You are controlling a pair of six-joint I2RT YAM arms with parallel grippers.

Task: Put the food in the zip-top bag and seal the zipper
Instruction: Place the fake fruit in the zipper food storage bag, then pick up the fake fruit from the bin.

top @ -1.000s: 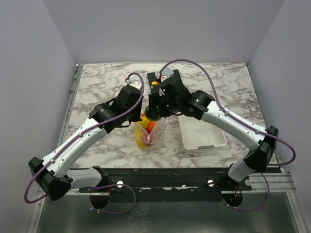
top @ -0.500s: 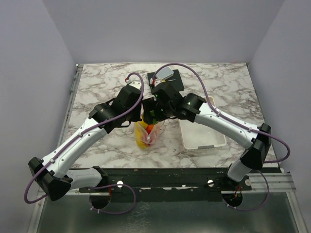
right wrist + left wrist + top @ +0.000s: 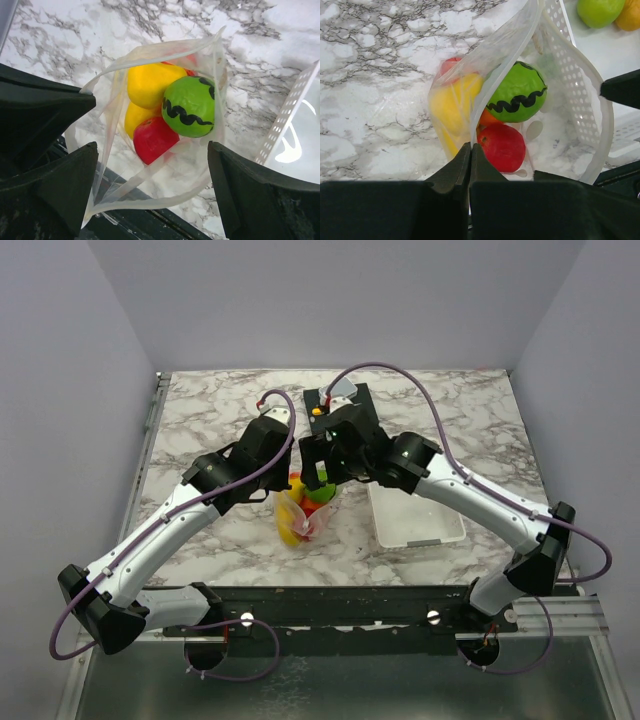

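Bag's mostly loaded, zipper not done yet

On the grey-veined marble table (image 3: 200,420), next to the white slatted plastic basket (image 3: 415,525), the clear soft zip-top bag (image 3: 455,100) sits open. My left tool (image 3: 470,155) is pinched shut on its rim, and my right tool (image 3: 151,147) hangs over the mouth, jaws wide and empty. Inside are a glossy round green fruit (image 3: 189,106) with a black squiggle, a yellow fruit (image 3: 150,82) and a red fruit (image 3: 152,137). I'd say the smooth green apple (image 3: 600,10) and orange fruit (image 3: 630,15) outside the bag go in next, then I press the pale zipper strip (image 3: 505,55) closed.

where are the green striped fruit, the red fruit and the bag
green striped fruit (image 3: 189,113), right wrist view, its glossy middle
red fruit (image 3: 152,140), right wrist view, its visible middle
zip-top bag (image 3: 115,185), right wrist view, clear side wall
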